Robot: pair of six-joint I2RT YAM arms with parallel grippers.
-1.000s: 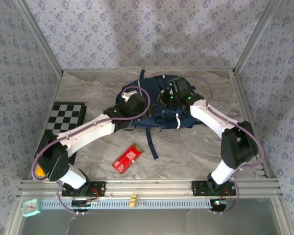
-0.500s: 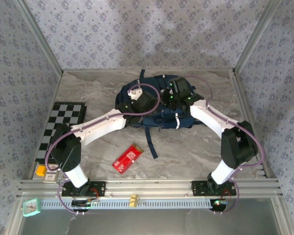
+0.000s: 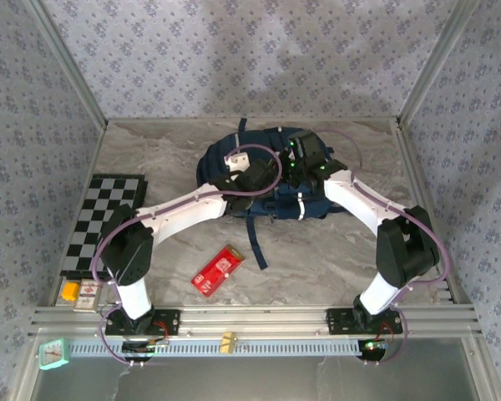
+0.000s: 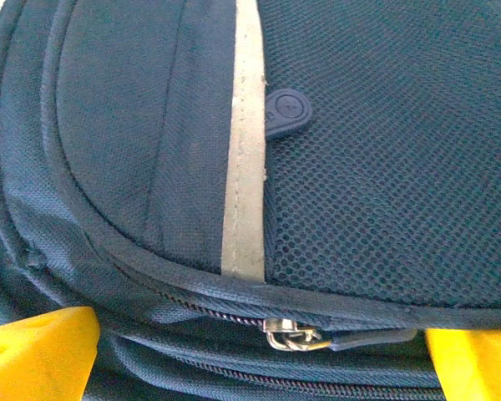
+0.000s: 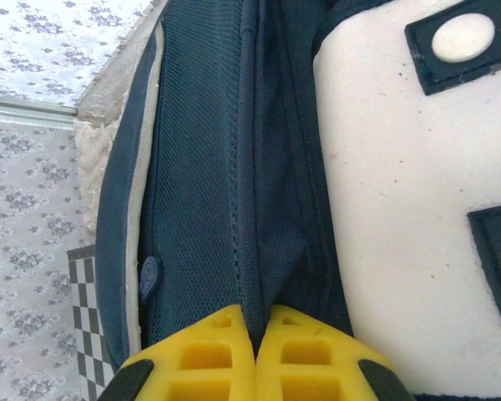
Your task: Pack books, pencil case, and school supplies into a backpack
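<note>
– Far-centre of the marble-look table (image 3: pixel 342 259): navy backpack (image 3: pixel 271 188) lying flat, dark straps (image 3: pixel 255 242) trailing toward the near edge. Both arms reach over it.
– State of the left gripper (image 4: pixel 259 359)?
– Over the pack's left-middle part. Yellow fingertips (image 4: pixel 37 355) spread wide, one at each lower corner of the wrist view, holding nothing. A metal zipper pull (image 4: pixel 294 338) sits in the gap between them, not touched as far as I can tell. White trim line (image 4: pixel 244 150) runs up beside a mesh panel (image 4: pixel 384 167).
– And the right gripper (image 5: pixel 256 347)?
– On the pack's right part. Fingers pressed together, pinching a raised fold of the navy fabric. White patch (image 5: pixel 392 184) just beside that fold.
– Anything loose?
– Red packet (image 3: pixel 218 269) flat on the table, near side, well apart from the pack, roughly between the two arm bases. Checkerboard (image 3: pixel 108 205) at the left edge.
</note>
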